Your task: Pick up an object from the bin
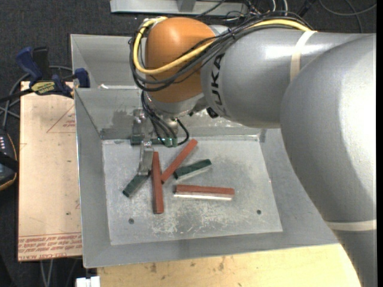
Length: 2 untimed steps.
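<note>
Dark green stick is the thing nearest to the gripper: a short flat bar in the left half of the bin, lying slanted on the floor, with its lower end towards the left wall and its upper end towards the middle. We see the gripper's thin grey tip come down exactly at this upper end and seem to touch it. Whether the fingers are apart or together, and whether the stick is between them, we cannot tell, because from this side they look like one narrow strip.

Just beside the tip, on its right, lies a long red-brown stick, almost straight from the far side to the near side (its near end reaches further towards us than the green one). A second red stick leans across from the upper right and meets the red-brown one near its middle. Next to it lies another dark green stick, and a little nearer to us a red and white stick lies flat and apart from the others.

Above the sticks we see the orange cover of the wrist with cables looped around it, and the thick grey arm comes in from the right.
</note>
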Available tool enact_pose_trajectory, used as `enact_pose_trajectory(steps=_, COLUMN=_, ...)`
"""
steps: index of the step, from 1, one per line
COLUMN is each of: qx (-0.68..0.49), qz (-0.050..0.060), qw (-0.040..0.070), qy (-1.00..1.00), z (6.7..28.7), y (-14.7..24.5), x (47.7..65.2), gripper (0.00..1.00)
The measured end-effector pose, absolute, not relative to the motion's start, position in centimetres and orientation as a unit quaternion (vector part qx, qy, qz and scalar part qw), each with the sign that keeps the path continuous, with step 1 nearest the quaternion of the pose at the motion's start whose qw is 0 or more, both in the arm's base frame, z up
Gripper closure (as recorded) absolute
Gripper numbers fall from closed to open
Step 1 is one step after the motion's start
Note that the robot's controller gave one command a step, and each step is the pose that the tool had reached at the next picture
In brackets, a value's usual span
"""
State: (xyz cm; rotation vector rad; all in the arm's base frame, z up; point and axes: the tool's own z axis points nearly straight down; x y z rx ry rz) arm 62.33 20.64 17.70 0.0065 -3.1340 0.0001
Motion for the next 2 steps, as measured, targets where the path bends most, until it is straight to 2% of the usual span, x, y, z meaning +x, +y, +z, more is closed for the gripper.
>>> enact_pose_trajectory(steps=1, qx=0.13, qz=0.0, qw=0.003, qy=-0.992, z=6.69, y=18.96, x=59.68, gripper=0.0)
enact_pose_trajectory(steps=2, qx=0.129, qz=-0.001, qw=-0.001, qy=-0.992, z=7.05, y=19.02, x=59.91, gripper=1.0)
